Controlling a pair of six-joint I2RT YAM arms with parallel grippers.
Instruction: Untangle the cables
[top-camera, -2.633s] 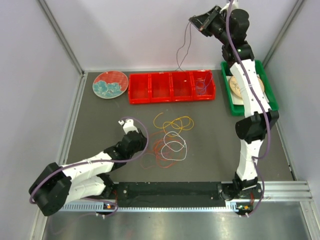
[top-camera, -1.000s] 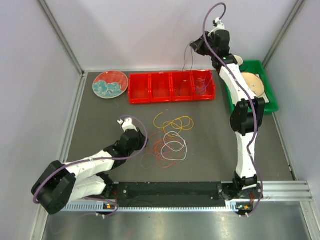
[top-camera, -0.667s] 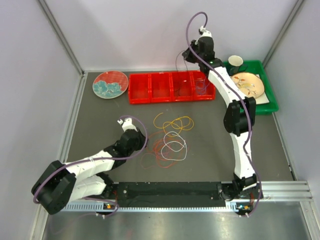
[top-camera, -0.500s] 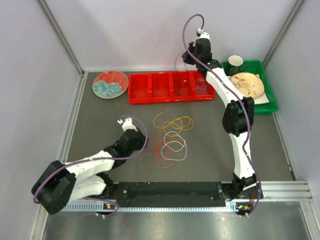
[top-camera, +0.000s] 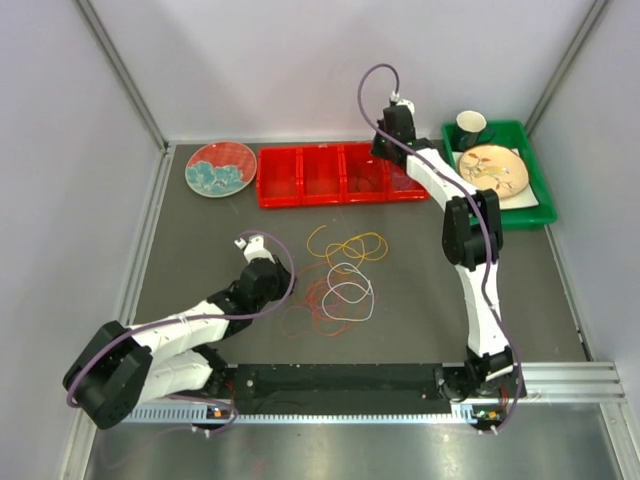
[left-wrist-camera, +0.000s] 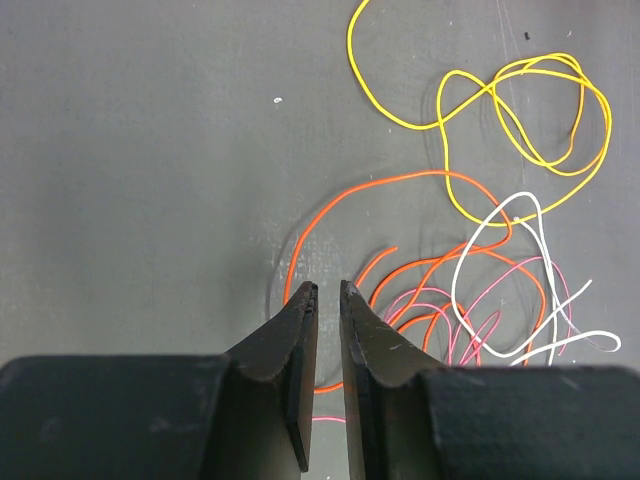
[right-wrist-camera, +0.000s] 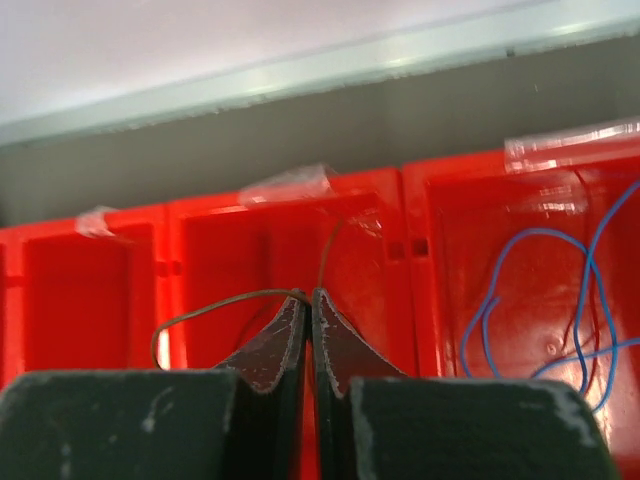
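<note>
The cables (top-camera: 340, 280) lie in a loose tangle mid-table: yellow (left-wrist-camera: 520, 100), orange (left-wrist-camera: 380, 185), white (left-wrist-camera: 490, 260) and pink (left-wrist-camera: 500, 310) loops. My left gripper (left-wrist-camera: 328, 290) hangs low at the tangle's left edge (top-camera: 275, 288). Its jaws stand a narrow gap apart with nothing between them, and an orange loop lies on the table beneath. My right gripper (right-wrist-camera: 308, 294) is shut on a thin dark wire (right-wrist-camera: 220, 300) just above the red bin (right-wrist-camera: 200, 215), at the back (top-camera: 385, 148). The wire droops into a compartment.
The red bin (top-camera: 300, 195) has several compartments; the rightmost holds a blue wire (right-wrist-camera: 520, 270). A patterned plate (top-camera: 220, 168) sits at the back left. A green tray (top-camera: 535, 210) at the back right holds a plate (top-camera: 492, 168) and a cup (top-camera: 470, 125).
My right arm has come down from high at the back, lowering the thin dark wire to the red bin. The left arm and the tangle have not moved.
</note>
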